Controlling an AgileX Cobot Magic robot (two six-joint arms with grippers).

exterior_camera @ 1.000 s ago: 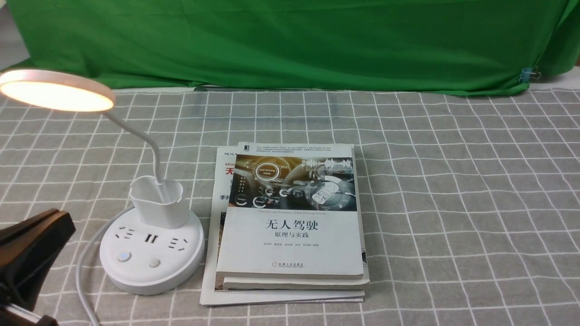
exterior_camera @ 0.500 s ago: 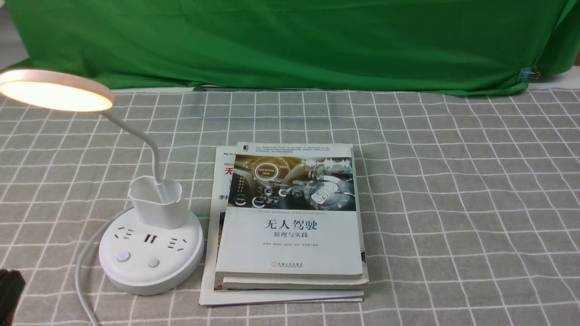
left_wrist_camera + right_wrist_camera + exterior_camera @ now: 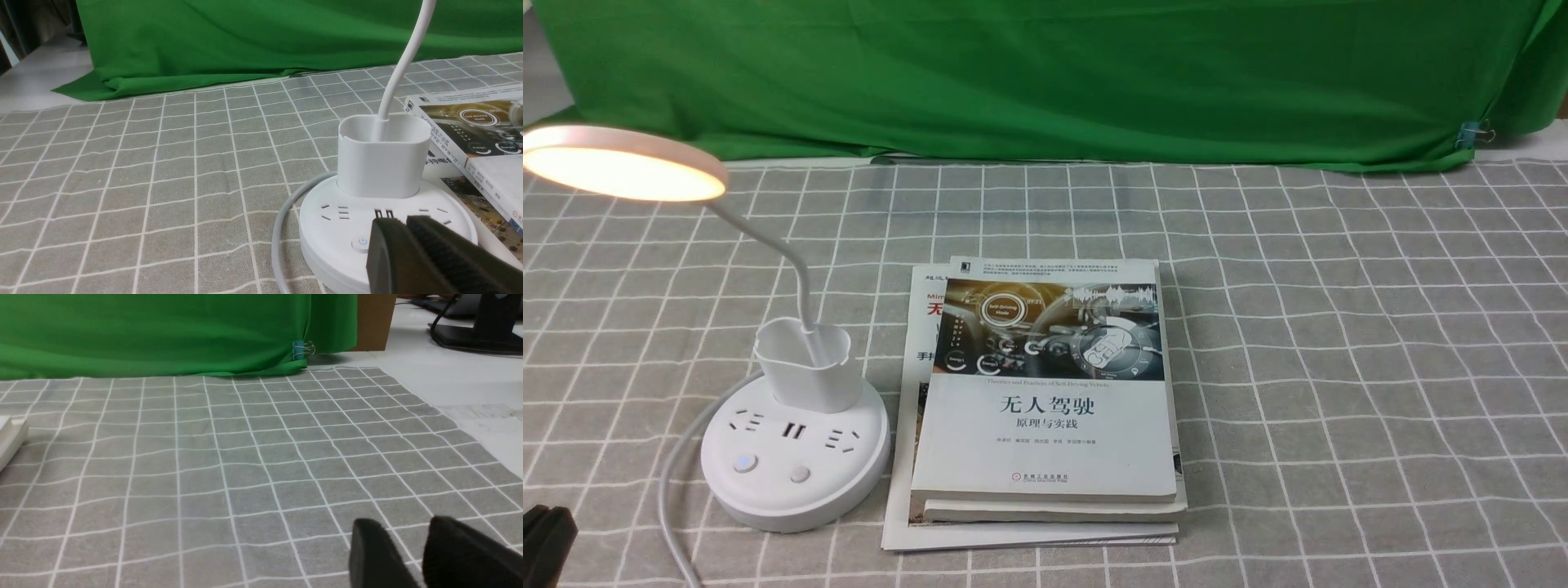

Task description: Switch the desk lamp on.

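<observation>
As we look through the front view, we see the desk lamp (image 3: pixel 796 465) glowing on the worktop (image 3: pixel 1339 367) at about eight o'clock, left of the stacked books (image 3: pixel 1045 425). In the left wrist view, the left jaws (image 3: pixel 402 222) look closed together, gripping nothing we can see. In the right wrist view, the right jaws (image 3: pixel 402 524) are parted.

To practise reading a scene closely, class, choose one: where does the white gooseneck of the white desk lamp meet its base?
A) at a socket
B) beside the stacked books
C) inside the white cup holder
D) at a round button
C: the white gooseneck runs down into the white cup holder on the round base.
</observation>
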